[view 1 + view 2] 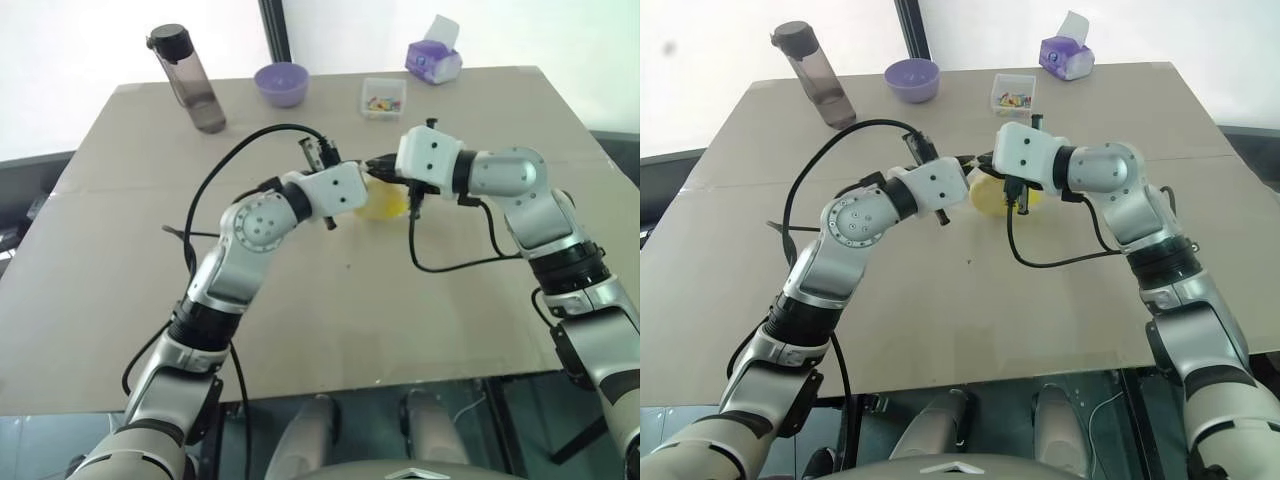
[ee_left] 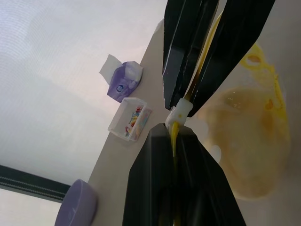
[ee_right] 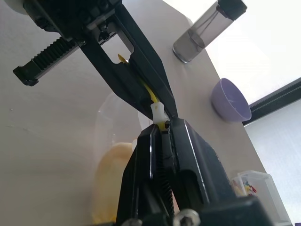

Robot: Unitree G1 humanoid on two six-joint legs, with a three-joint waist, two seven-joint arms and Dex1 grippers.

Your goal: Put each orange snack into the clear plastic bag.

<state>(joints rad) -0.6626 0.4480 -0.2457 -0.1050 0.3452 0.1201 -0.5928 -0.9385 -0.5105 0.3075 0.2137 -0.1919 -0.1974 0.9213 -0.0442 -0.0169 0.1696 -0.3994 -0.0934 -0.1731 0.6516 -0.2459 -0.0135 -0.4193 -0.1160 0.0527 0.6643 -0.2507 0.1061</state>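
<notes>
The clear plastic bag [image 1: 392,207] hangs just above the middle of the table, held by its yellow seal strip [image 2: 174,136]. One orange snack [image 2: 249,146] lies inside it, a yellow-orange lump [image 1: 990,198] below the two grippers. My left gripper [image 2: 173,133] is shut on the seal strip. My right gripper [image 3: 160,131] meets it tip to tip from the other side and is shut on the strip at the small white zip slider [image 3: 157,112]. From above, both grippers come together at one spot [image 1: 372,167].
Along the far edge of the brown table [image 1: 300,320] stand a smoky grey bottle [image 1: 190,80], a purple bowl [image 1: 281,83], a small clear box of colourful bits [image 1: 383,97] and a purple tissue pack [image 1: 434,58]. Black cables loop off both wrists.
</notes>
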